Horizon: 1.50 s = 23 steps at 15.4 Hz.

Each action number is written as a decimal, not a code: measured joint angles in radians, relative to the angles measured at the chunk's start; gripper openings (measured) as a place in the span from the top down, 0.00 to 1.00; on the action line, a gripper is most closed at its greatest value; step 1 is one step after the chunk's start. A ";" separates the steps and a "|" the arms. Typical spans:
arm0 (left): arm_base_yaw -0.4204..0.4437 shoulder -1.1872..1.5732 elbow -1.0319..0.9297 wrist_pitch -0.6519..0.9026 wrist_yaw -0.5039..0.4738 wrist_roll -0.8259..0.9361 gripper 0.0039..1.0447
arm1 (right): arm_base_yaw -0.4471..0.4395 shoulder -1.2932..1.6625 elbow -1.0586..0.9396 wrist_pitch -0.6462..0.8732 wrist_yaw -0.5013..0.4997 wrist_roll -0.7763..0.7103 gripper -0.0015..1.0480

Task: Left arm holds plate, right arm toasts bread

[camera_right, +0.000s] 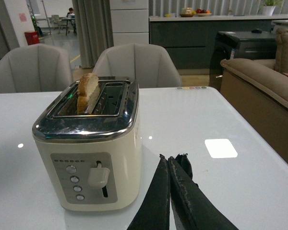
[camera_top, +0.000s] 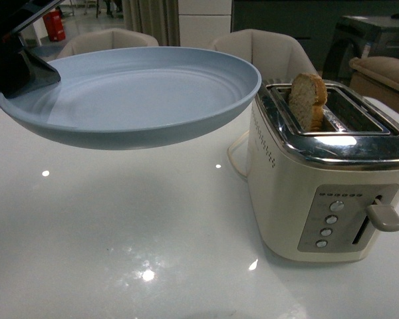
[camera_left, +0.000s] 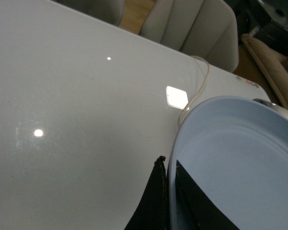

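The pale blue plate (camera_top: 139, 96) hangs above the white table, left of the toaster (camera_top: 326, 179). My left gripper (camera_top: 33, 74) is shut on the plate's left rim; in the left wrist view the fingers (camera_left: 167, 165) pinch the plate's edge (camera_left: 240, 153). The bread slice (camera_top: 308, 100) stands upright in the toaster's left slot, its top sticking out; it also shows in the right wrist view (camera_right: 88, 92). My right gripper (camera_right: 169, 160) is shut and empty, well above the table to the right of the toaster (camera_right: 89, 153), not touching it.
The toaster's lever (camera_top: 384, 217) is up, with several round buttons beside it. A pale cord (camera_left: 197, 91) runs across the table from the toaster. Beige chairs (camera_right: 134, 62) stand at the table's far side, a brown sofa (camera_right: 259, 96) on the right.
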 joint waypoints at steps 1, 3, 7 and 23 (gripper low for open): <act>0.000 0.000 0.000 0.000 0.000 0.000 0.98 | 0.000 0.000 0.000 0.000 0.000 0.000 0.98; 0.000 0.000 0.000 0.000 0.000 0.000 0.98 | 0.000 0.000 0.000 0.000 0.000 0.000 0.76; 0.000 0.000 0.000 0.000 0.000 0.000 0.98 | 0.000 0.000 0.000 0.000 0.000 0.000 0.29; 0.055 -0.009 -0.025 0.132 0.089 0.200 0.98 | 0.000 0.000 0.000 0.000 0.000 0.000 0.06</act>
